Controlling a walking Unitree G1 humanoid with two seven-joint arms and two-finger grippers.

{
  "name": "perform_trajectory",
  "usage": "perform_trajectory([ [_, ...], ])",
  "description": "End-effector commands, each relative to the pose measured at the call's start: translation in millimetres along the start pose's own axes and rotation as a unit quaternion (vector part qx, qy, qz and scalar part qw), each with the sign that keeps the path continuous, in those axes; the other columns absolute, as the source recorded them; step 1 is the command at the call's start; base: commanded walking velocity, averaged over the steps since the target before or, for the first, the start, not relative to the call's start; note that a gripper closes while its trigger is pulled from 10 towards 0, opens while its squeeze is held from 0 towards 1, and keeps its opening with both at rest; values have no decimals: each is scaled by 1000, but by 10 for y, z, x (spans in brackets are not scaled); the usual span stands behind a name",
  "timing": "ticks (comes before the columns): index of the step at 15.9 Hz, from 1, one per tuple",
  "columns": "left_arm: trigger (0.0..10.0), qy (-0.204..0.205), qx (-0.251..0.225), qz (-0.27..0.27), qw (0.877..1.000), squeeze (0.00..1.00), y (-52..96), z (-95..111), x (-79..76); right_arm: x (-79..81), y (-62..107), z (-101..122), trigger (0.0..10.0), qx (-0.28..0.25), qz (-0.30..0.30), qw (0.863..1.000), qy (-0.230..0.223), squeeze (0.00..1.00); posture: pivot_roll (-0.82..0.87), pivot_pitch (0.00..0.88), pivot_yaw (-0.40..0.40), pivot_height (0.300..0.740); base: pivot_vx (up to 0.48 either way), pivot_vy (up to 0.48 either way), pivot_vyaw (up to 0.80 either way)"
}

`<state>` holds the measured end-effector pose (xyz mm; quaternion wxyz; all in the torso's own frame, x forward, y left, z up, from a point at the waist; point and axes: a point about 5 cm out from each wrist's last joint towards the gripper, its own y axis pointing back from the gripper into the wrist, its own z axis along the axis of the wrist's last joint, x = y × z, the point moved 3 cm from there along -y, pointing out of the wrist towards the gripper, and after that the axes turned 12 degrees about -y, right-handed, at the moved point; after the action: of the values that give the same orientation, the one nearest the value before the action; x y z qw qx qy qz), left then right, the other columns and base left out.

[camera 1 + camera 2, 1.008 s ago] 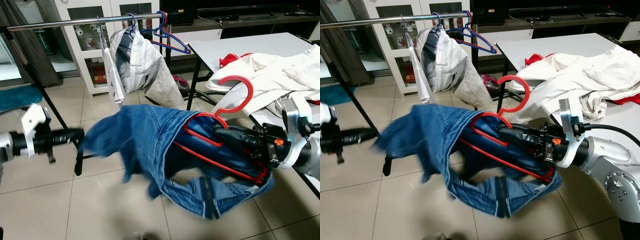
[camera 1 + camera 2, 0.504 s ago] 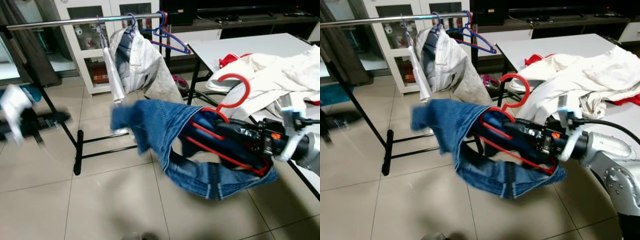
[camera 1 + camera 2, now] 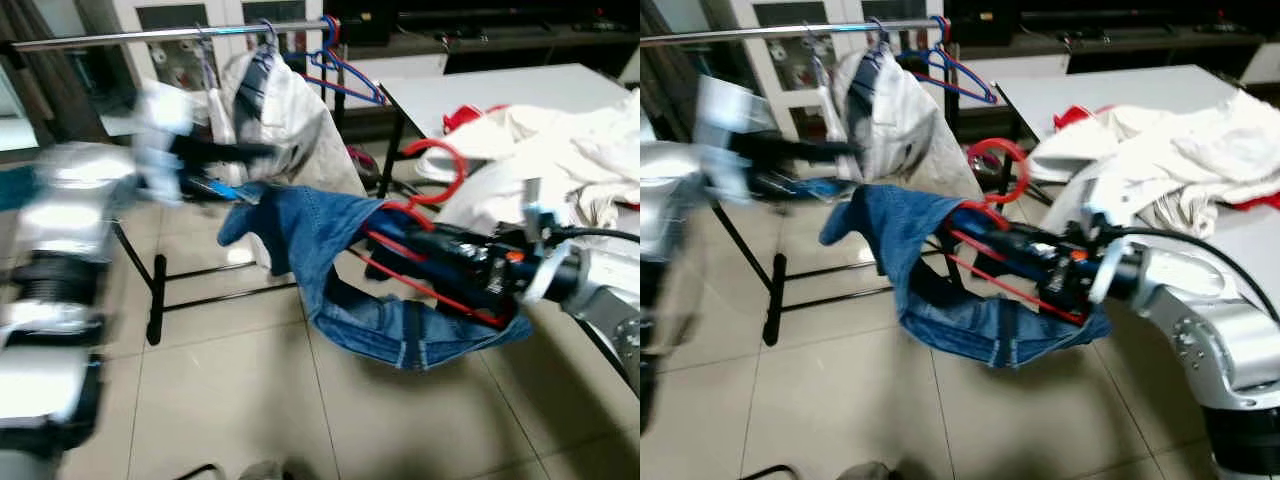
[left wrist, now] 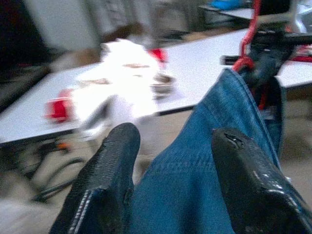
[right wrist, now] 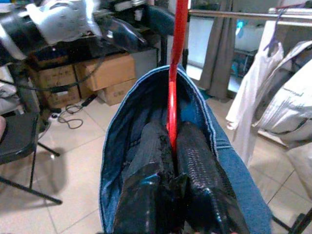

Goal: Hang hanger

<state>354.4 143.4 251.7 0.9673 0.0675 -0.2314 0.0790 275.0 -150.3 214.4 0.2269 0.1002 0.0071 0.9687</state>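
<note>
Left claw [image 4: 170, 146] now straddling jeans [image 3: 330, 240]

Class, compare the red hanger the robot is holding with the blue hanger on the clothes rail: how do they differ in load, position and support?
The red hanger carries blue jeans; the blue hanger is bare. The red hanger sits low, off the rail, clamped in the right gripper; the blue hanger hooks over the rail's end. Both are thin hook-topped clothes hangers.
</note>
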Motion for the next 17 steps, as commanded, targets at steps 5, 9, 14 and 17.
perform_trajectory([
  [5, 10000, -1, 37, -148, 988, 0, -353, 9, -92, 242, -31, 165, 10000, -7, 40, 998, 44, 0, -5, 0, 98, 740, 0, 0, 0],
  [9, 9529, 4, 97, -185, 978, 0, -386, -157, -151, 317, -10, 178, 10000, 1, 61, 997, 49, 0, -6, 0, 103, 740, 0, 0, 0],
  [14, 0, -10, 100, -187, 977, 0, -403, -173, -134, 364, -14, 235, 10000, -4, 74, 996, 55, 0, -3, 0, 98, 740, 0, 0, 0],
  [17, 0, -6, 89, -188, 978, 0, -419, -165, -142, 365, -16, 239, 10000, -3, 79, 995, 54, 0, -3, 0, 93, 740, 0, 0, 0],
])
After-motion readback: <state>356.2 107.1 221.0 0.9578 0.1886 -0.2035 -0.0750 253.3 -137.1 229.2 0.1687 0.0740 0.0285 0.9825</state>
